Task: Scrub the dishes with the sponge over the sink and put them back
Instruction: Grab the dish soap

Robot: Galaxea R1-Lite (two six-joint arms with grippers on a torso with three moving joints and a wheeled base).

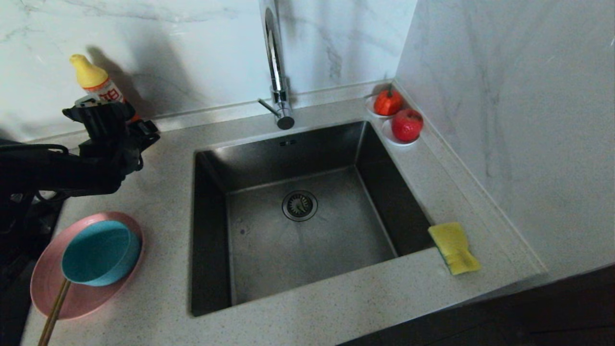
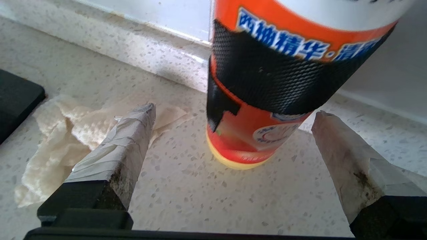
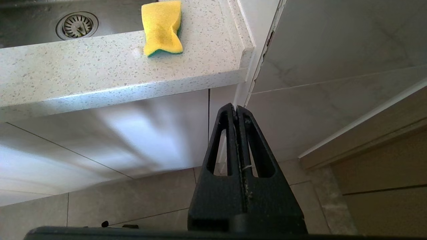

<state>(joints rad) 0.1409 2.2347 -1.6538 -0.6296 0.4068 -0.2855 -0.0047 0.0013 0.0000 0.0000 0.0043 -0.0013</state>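
Opening step, nothing scrubbed: left end effector (image 2: pixel 233 111) spread wide before detergent bottle (image 2: pixel 267 83), upper left. Right end effector (image 3: pixel 237 108) closed, parked low. Next: grasp detergent bottle.

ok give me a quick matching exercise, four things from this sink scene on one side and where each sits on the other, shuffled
Things:
1. sponge
2. blue bowl
3. soap bottle
4. red fruit

Places:
A. on the pink plate
B. on a white saucer in the back right corner
C. between the open jaws of the left gripper
D. on the counter at the sink's front right corner

Pairs: 1-D, 2-A, 3-C, 4-B
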